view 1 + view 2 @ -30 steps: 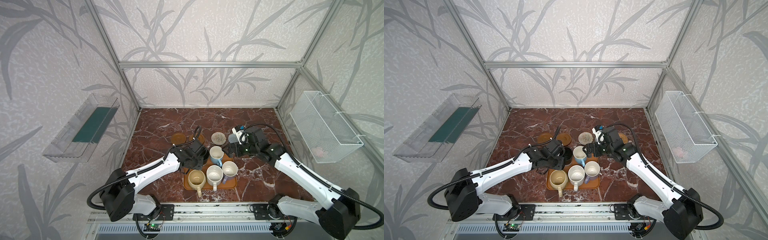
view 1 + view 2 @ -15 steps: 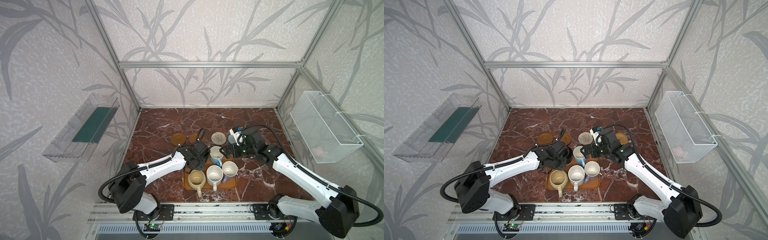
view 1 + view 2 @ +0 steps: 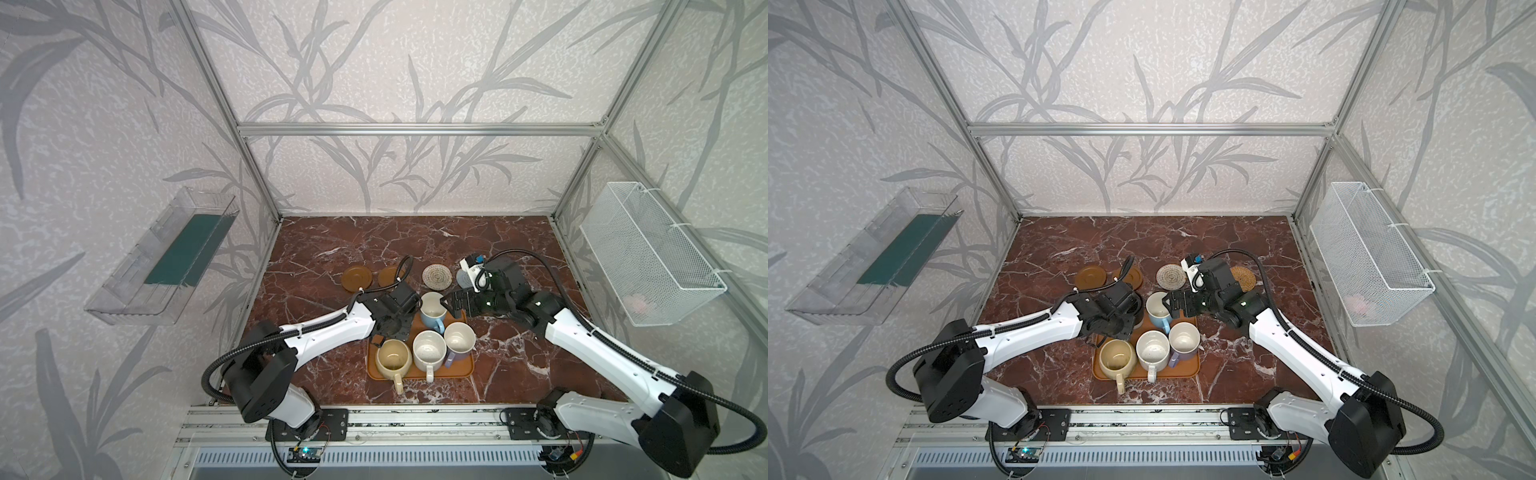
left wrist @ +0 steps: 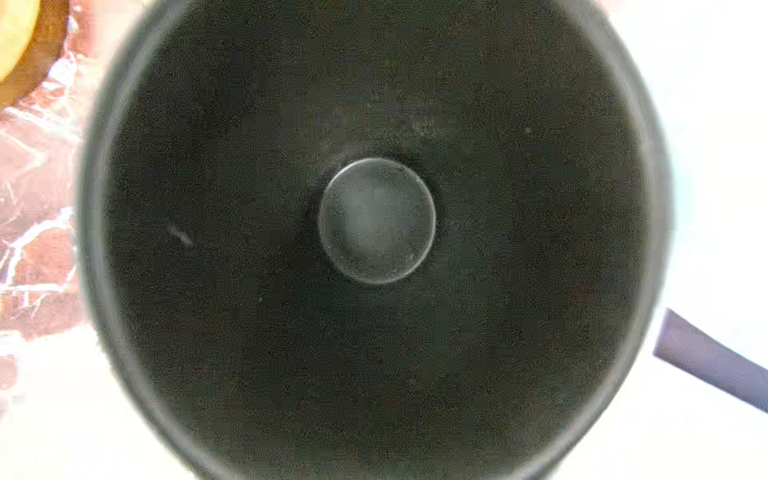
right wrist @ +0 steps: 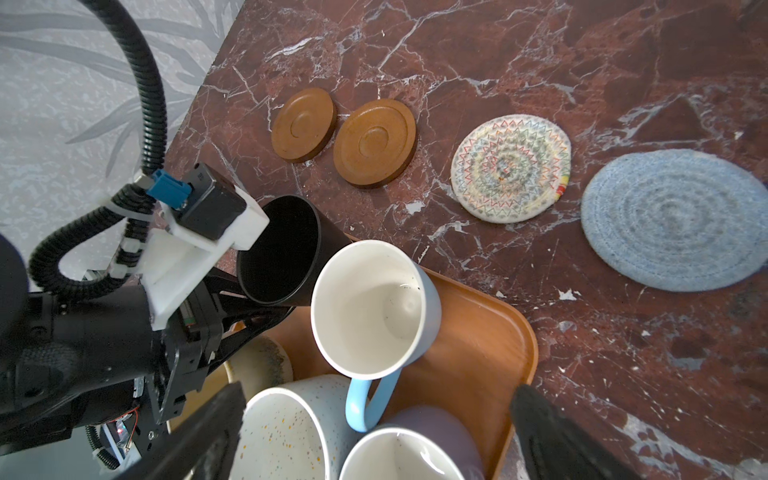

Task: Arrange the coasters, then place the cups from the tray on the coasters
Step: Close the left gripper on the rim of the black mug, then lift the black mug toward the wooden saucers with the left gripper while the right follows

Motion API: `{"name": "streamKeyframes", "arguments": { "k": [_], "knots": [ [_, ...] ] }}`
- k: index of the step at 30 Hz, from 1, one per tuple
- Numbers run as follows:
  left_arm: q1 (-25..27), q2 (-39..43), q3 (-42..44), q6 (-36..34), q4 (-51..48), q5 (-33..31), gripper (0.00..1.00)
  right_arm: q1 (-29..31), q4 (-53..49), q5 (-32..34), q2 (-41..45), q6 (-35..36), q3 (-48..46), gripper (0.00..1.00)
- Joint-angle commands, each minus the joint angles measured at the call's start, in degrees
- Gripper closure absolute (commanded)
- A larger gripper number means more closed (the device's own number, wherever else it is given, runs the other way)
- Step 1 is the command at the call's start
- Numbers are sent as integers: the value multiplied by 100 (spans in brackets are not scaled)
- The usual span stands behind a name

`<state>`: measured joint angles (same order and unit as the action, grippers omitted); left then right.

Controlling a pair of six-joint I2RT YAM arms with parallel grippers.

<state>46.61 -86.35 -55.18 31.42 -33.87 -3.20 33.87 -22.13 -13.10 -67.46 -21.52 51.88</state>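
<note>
The orange-brown tray (image 3: 466, 371) holds all the cups. My left gripper (image 3: 388, 323) is shut on the rim wall of the black cup (image 5: 278, 249) at the tray's far left corner; the left wrist view looks straight down into the black cup (image 4: 374, 220). My right gripper (image 5: 376, 405) is open above the light blue cup (image 5: 374, 307), with the white cup (image 5: 286, 428) and the lavender cup (image 5: 415, 453) below it. The cream-yellow cup (image 3: 392, 359) stands front left. Behind the tray lie two brown coasters (image 5: 303, 124) (image 5: 374, 142), a cream woven coaster (image 5: 511, 166), a grey coaster (image 5: 673, 218) and a rattan coaster (image 3: 1243, 277).
A clear bin (image 3: 166, 262) hangs on the left wall and a white wire basket (image 3: 648, 257) on the right wall. The coasters form a row across the marble floor (image 3: 374, 241). The cups stand tightly packed, handles toward the front.
My left gripper's jaws have closed onto the black cup. My right gripper has drifted a little left, toward the light blue cup, still open.
</note>
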Motion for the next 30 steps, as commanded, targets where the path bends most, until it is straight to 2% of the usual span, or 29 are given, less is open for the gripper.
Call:
{"name": "streamKeyframes", "arguments": {
  "k": [1,11,18,30],
  "knots": [
    [-12,226,-204,-14,33,-304,98,32,104,67,136,-29,-37,0],
    [-16,598,-257,24,-22,-158,100,28,195,106,304,-37,-138,0],
    [-29,945,-292,61,-146,-397,100,72,395,-127,390,-53,-213,0],
    [-282,1153,-690,-29,-444,-478,100,991,725,-134,-3,103,192,1]
  ]
}}
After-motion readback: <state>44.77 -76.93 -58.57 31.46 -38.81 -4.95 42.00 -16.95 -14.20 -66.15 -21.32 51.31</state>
